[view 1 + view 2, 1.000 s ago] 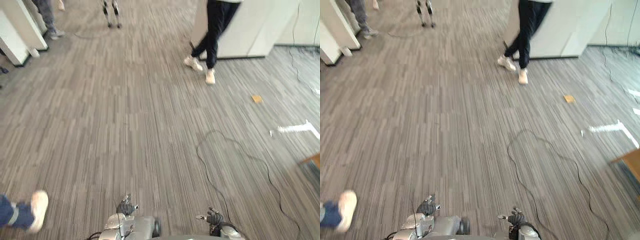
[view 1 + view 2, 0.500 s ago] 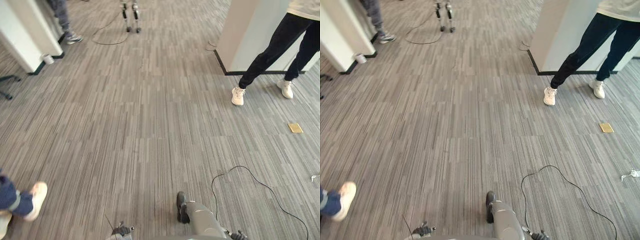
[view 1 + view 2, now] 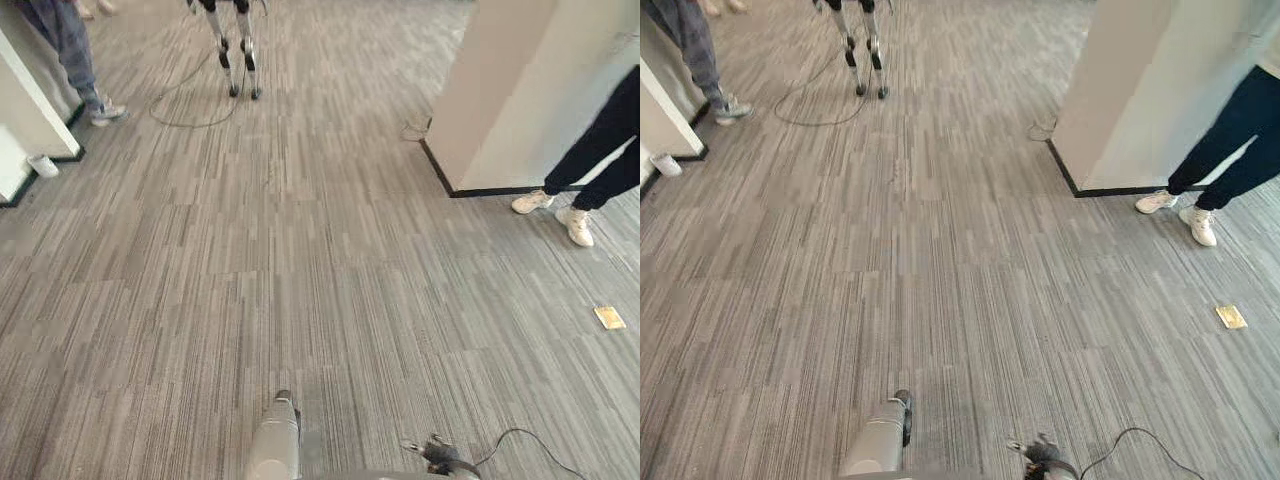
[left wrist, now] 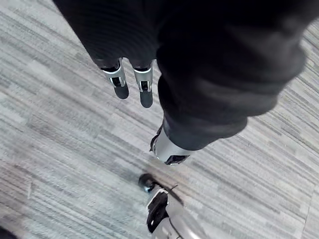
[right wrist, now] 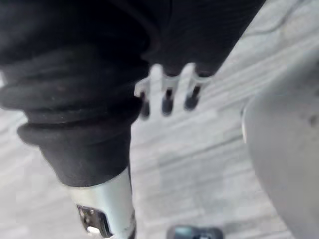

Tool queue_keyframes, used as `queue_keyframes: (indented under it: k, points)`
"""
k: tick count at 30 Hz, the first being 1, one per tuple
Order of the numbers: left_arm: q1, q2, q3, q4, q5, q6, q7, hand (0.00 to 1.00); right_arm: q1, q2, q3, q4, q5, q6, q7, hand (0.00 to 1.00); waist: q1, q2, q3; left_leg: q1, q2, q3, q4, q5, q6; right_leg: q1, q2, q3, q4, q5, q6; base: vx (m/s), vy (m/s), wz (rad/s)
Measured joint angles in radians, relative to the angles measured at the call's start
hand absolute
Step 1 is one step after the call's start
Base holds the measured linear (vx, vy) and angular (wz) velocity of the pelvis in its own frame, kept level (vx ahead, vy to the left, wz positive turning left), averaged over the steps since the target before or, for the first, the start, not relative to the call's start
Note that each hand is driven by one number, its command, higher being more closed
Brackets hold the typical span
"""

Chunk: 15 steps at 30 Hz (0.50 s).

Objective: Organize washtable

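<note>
The left hand point(image 4: 118, 79) hangs over grey striped carpet point(image 3: 300, 270) with its fingers point(image 4: 145, 88) straight and pointing down, the thumb point(image 4: 170, 152) apart from them, and nothing between them. The right hand point(image 5: 168, 92) hangs the same way, its fingers point(image 5: 192, 93) loosely stretched in a row over the carpet and its thumb point(image 5: 99, 211) out to the side, holding nothing. From the head it shows at the near edge, right of centre point(image 3: 437, 456).

Ahead the carpet runs far into the room. At far right stands a pale pillar point(image 3: 520, 90) with a dark skirting at its foot. A thin cable point(image 3: 412, 130) lies coiled on the carpet by its far corner. Just right of the pillar a person point(image 3: 600, 160) in dark trousers stands in white shoes point(image 3: 575, 222). Nearer, at the right edge, a small tan square point(image 3: 609, 318) lies flat on the carpet.

At far left a white wall point(image 3: 20, 110) comes in, with a white cup point(image 3: 42, 165) on the carpet at its base. Beyond it a second person point(image 3: 65, 45) in grey jeans stands. Far in the middle stands a pair of thin metal legs point(image 3: 235, 55), and a dark cord point(image 3: 190, 118) loops on the carpet beside them
</note>
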Motion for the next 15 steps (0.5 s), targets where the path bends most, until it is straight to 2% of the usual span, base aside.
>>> queue_keyframes:
  k: [1,2,3,4,5,7,8,9,10,11,12,13,14,15]
  points:
    - [0.0,0.002,0.003,0.011,0.001,0.001,0.0,0.0,-0.001,0.004,-0.001,0.0,-0.006,-0.004,-0.001,0.0,0.001,0.003,0.006,0.021,-0.011,0.023,0.012,-0.023,0.026,-0.019,-0.012,0.014,0.076,0.029,0.004,0.79,0.537,-0.26]
    - [0.0,0.007,0.007,0.025,0.002,0.001,-0.001,0.0,-0.004,0.008,-0.002,-0.003,-0.007,-0.005,-0.001,0.0,0.003,-0.013,0.013,0.109,-0.032,0.071,0.008,-0.058,0.07,-0.057,-0.033,0.051,0.248,0.119,0.004,0.47,0.314,-0.26]
    - [0.004,0.008,0.007,0.03,0.003,0.001,0.0,0.0,-0.005,0.009,-0.002,-0.001,-0.007,-0.004,0.001,0.0,0.003,-0.012,0.017,0.162,-0.039,0.096,-0.004,-0.07,0.087,-0.077,-0.037,0.064,0.341,0.144,0.012,0.65,0.443,-0.45]
    - [0.01,0.005,-0.003,0.033,0.007,0.001,-0.001,0.0,0.004,0.004,-0.002,-0.011,-0.005,-0.008,0.004,0.0,-0.003,0.015,0.021,0.259,-0.051,0.124,-0.054,-0.085,0.11,-0.135,-0.034,0.059,0.515,0.153,0.022,0.43,0.321,-0.54]
    - [0.003,0.005,-0.021,0.033,0.017,0.001,-0.002,0.0,0.008,-0.006,-0.001,-0.023,-0.005,-0.019,0.004,0.0,-0.006,0.025,0.024,0.369,-0.061,0.141,-0.143,-0.095,0.119,-0.196,-0.014,0.026,0.625,0.142,0.019,0.4,0.315,-0.53]
    - [0.0,0.018,-0.044,0.033,0.052,0.001,-0.003,0.0,0.016,-0.011,-0.001,-0.031,-0.005,-0.03,0.003,0.0,-0.015,0.032,0.019,0.467,-0.068,0.154,-0.244,-0.102,0.132,-0.266,0.015,-0.043,0.669,0.109,-0.003,0.31,0.265,-0.4]
    - [-0.022,0.034,-0.073,0.036,0.076,0.003,-0.004,0.0,0.022,-0.021,-0.003,-0.033,-0.005,-0.033,0.003,0.0,-0.039,0.031,0.019,0.53,-0.078,0.149,-0.32,-0.106,0.134,-0.35,0.044,-0.115,0.659,0.062,-0.021,0.28,0.207,-0.25]
    - [-0.031,0.04,-0.084,0.039,0.088,0.008,-0.004,0.0,0.03,-0.021,-0.007,-0.037,0.002,-0.038,0.007,0.0,-0.051,0.03,0.019,0.547,-0.084,0.143,-0.343,-0.105,0.139,-0.39,0.059,-0.137,0.639,0.042,-0.02,0.34,0.144,-0.15]
    - [-0.053,0.05,-0.109,0.046,0.104,0.014,-0.004,0.0,0.031,-0.014,-0.046,-0.061,0.019,-0.036,0.015,0.0,-0.075,0.029,0.021,0.572,-0.086,0.141,-0.376,-0.108,0.144,-0.461,0.094,-0.172,0.55,0.023,-0.012,0.35,0.094,0.03]
    - [-0.079,0.055,-0.119,0.052,0.116,0.017,-0.005,0.0,0.031,-0.015,-0.064,-0.072,0.032,-0.037,0.019,0.0,-0.095,0.031,0.022,0.596,-0.086,0.129,-0.395,-0.116,0.156,-0.503,0.128,-0.203,0.395,0.025,-0.01,0.37,0.078,0.1]
    - [-0.092,0.057,-0.119,0.053,0.123,0.018,-0.005,0.0,0.031,-0.015,-0.082,-0.073,0.033,-0.039,0.019,0.0,-0.103,0.031,0.022,0.611,-0.086,0.123,-0.404,-0.124,0.156,-0.513,0.142,-0.216,0.301,0.034,-0.007,0.4,0.051,0.24]
    - [-0.107,0.057,-0.121,0.052,0.129,0.016,-0.007,0.0,0.037,-0.016,-0.108,-0.073,0.034,-0.039,0.018,0.0,-0.108,0.031,0.022,0.64,-0.087,0.117,-0.426,-0.138,0.15,-0.519,0.158,-0.229,0.137,0.078,-0.003,0.53,0.035,0.33]
    - [-0.121,0.054,-0.118,0.044,0.146,0.011,-0.018,0.0,0.068,-0.018,-0.135,-0.086,0.033,-0.034,0.015,0.0,-0.106,0.029,0.021,0.692,-0.101,0.103,-0.46,-0.166,0.137,-0.521,0.164,-0.254,-0.112,0.172,0.002,0.45,0.024,0.33]
    - [-0.123,0.055,-0.117,0.039,0.15,0.008,-0.022,0.0,0.085,-0.018,-0.138,-0.09,0.031,-0.03,0.014,0.0,-0.108,0.024,0.022,0.714,-0.112,0.093,-0.472,-0.18,0.13,-0.525,0.161,-0.256,-0.175,0.195,0.014,0.51,-0.001,0.37]
